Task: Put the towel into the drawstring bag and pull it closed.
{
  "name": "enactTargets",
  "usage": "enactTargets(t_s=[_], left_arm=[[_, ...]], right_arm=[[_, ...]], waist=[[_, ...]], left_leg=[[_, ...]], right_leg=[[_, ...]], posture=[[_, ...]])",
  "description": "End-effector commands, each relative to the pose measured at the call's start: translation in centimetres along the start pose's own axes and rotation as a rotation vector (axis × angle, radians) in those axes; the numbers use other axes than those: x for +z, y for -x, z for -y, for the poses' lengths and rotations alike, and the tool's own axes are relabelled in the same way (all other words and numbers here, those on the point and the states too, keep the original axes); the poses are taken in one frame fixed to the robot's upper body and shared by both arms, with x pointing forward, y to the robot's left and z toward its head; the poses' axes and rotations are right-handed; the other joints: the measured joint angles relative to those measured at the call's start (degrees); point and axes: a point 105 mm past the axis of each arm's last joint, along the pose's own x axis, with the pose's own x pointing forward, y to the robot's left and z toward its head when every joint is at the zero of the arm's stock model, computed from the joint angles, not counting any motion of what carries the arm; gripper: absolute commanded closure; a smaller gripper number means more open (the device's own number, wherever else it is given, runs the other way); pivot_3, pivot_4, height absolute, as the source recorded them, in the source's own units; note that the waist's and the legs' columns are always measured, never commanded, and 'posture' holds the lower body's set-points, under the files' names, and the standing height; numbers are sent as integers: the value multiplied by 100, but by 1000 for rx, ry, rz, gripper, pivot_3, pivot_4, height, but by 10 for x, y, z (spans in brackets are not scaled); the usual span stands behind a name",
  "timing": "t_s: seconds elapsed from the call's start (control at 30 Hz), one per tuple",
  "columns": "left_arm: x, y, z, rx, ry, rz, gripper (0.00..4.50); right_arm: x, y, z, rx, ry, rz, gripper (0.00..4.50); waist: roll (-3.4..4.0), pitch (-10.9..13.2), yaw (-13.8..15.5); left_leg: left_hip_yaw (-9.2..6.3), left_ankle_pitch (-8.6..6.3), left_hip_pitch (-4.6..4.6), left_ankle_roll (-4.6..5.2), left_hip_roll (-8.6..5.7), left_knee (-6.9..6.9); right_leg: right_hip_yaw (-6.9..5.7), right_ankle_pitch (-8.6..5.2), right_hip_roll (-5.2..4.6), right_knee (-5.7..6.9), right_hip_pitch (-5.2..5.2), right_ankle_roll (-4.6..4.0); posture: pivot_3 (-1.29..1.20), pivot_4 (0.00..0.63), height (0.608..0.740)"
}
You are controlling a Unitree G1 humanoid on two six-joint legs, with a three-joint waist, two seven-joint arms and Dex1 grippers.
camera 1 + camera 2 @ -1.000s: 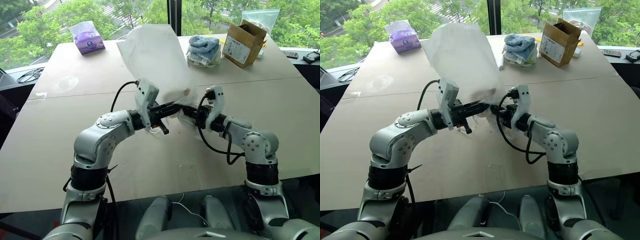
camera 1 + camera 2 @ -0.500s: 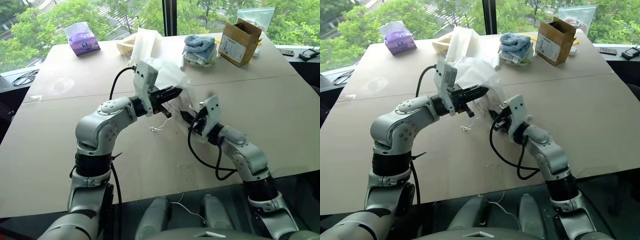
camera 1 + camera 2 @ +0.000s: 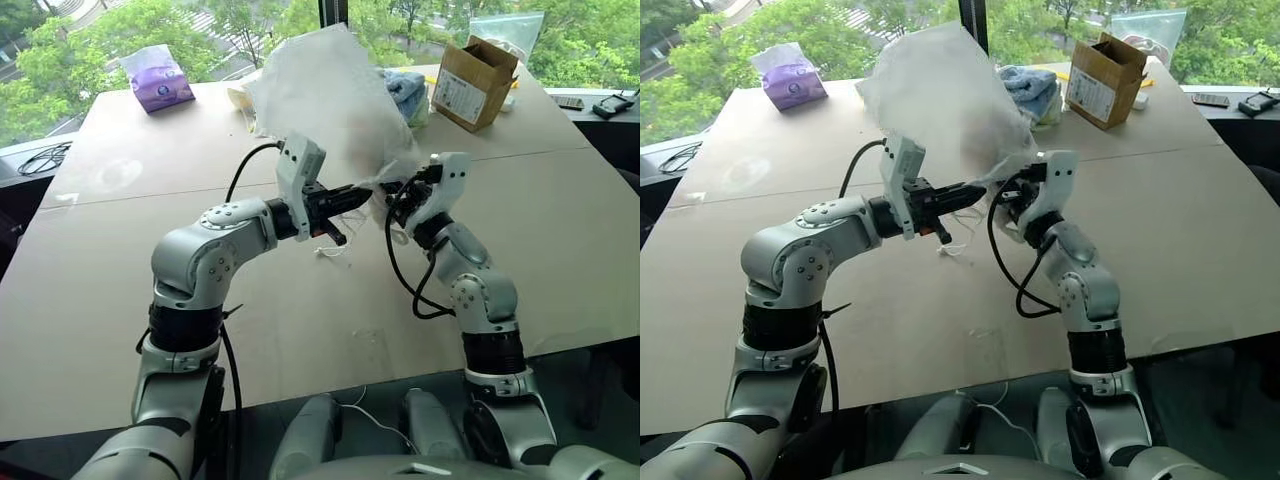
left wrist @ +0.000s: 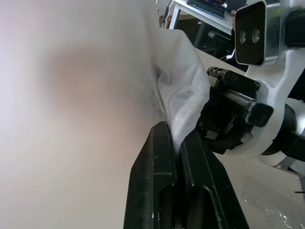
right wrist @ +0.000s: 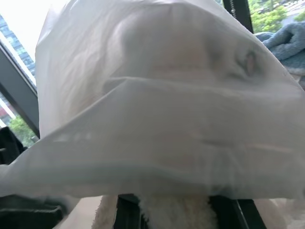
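Cardboard box (image 3: 482, 84) (open) behind raised drawstring bag (image 3: 325, 100).

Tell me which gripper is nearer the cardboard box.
Right. The right gripper is raised at the bag, on the side towards the cardboard box; the left gripper grips the bag's edge on the side farther from the box.

Purple tissue pack (image 3: 158, 76), cardboard box (image 3: 479, 83) (open), blue towels (image 3: 406, 92).

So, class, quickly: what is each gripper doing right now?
Left gripper: shut on the drawstring bag.
Right gripper: holding the towel.
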Motion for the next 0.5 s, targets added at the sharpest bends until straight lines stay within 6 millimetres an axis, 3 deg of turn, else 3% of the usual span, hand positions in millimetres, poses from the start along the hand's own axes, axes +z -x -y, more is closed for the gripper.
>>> enactTargets(t_s=[0.03,0.23,0.3,0.37,0.5], left_arm=[[6,-3,6,-26,-16,24,4500],[4,-10,11,-56,37,36,4500],[1,-13,10,-54,61,35,4500],[-3,-14,7,-38,74,27,4500],[-9,-17,-1,-4,103,21,4500]], right_arm=[[7,-3,-24,86,7,30,4494],[7,-10,-27,49,-89,30,4494],[-1,-9,-17,-1,-111,-13,3506],[-7,-4,-10,-30,-112,-47,2845],[-13,8,-7,-34,-93,-99,980]], waist=[[0,0,-9],[0,0,-8],[0,0,-6],[1,-1,6],[1,-1,20]], left_leg=[[0,1,0,-1,1,-1],[2,1,0,-2,1,-2],[2,2,0,-2,2,-3],[2,2,0,-2,1,-2],[2,2,-2,-2,-1,-2]], right_leg=[[1,0,1,1,-2,0],[2,0,0,1,-2,0],[2,0,2,1,-3,0],[2,0,0,0,-3,0],[2,0,0,0,-3,0]], posture=[[0,150,740],[0,150,740],[0,150,740],[0,150,740],[0,150,740]])
